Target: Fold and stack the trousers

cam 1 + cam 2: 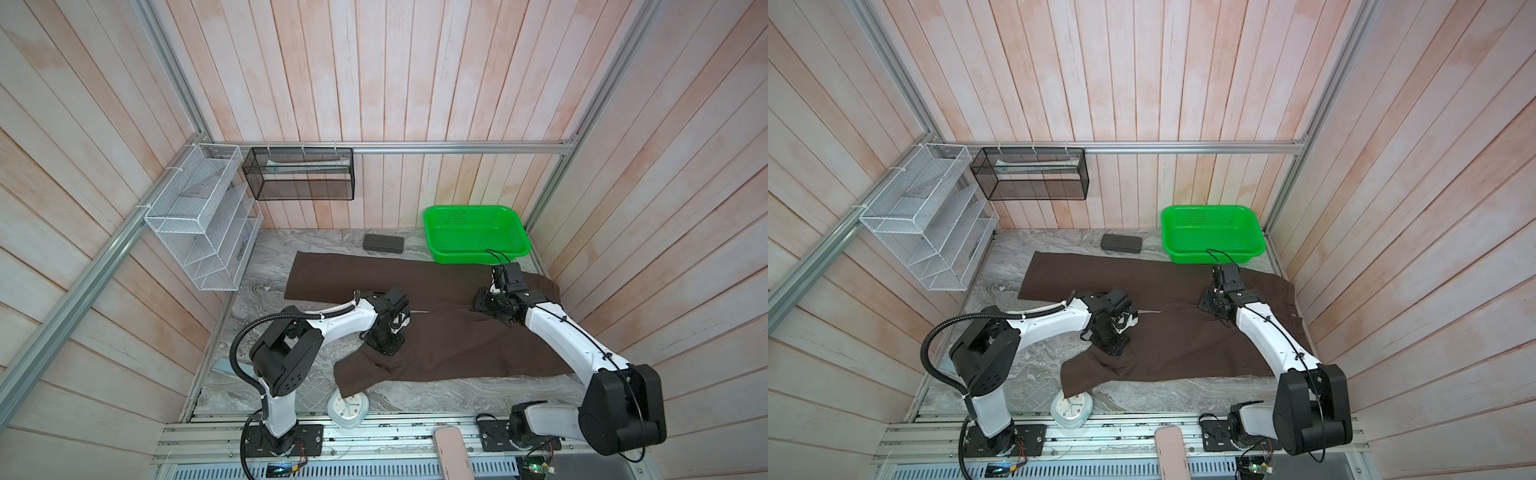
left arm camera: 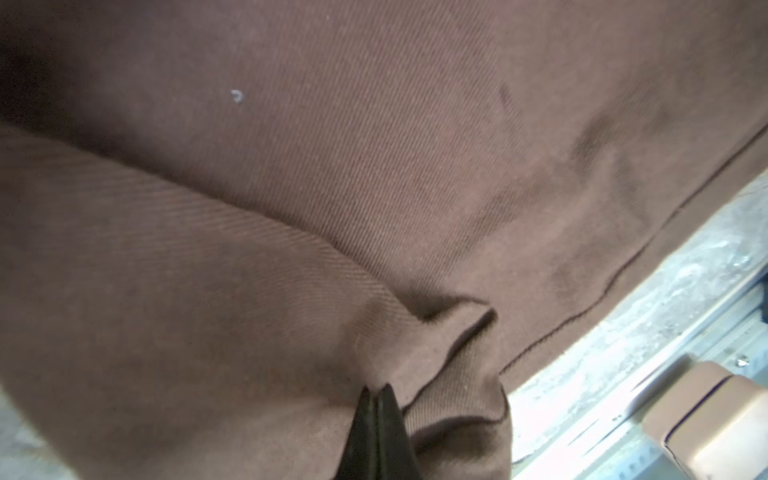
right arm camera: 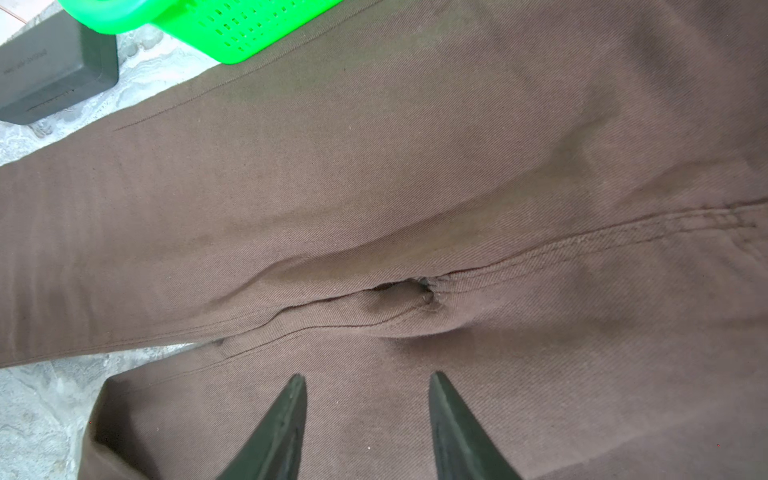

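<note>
The dark brown trousers (image 1: 457, 345) lie spread on the marble table in both top views, waist to the right and legs running left. The far leg lies flat; the near leg (image 1: 1100, 370) is rumpled at its hem. My left gripper (image 1: 384, 345) points down on the near leg. In the left wrist view it (image 2: 376, 392) is shut, with a fold of the cloth (image 2: 449, 353) puckered at its tips. My right gripper (image 1: 484, 301) hovers over the crotch seam (image 3: 415, 291). In the right wrist view it (image 3: 368, 378) stands open, with flat cloth showing between its fingers (image 3: 286, 415).
A green basket (image 1: 476, 235) stands at the back right, touching the trousers' far edge. A dark grey case (image 1: 383, 243) lies left of it. A small clock (image 1: 348, 409) sits at the front edge, partly under the near hem. Wire racks (image 1: 203, 216) hang on the left wall.
</note>
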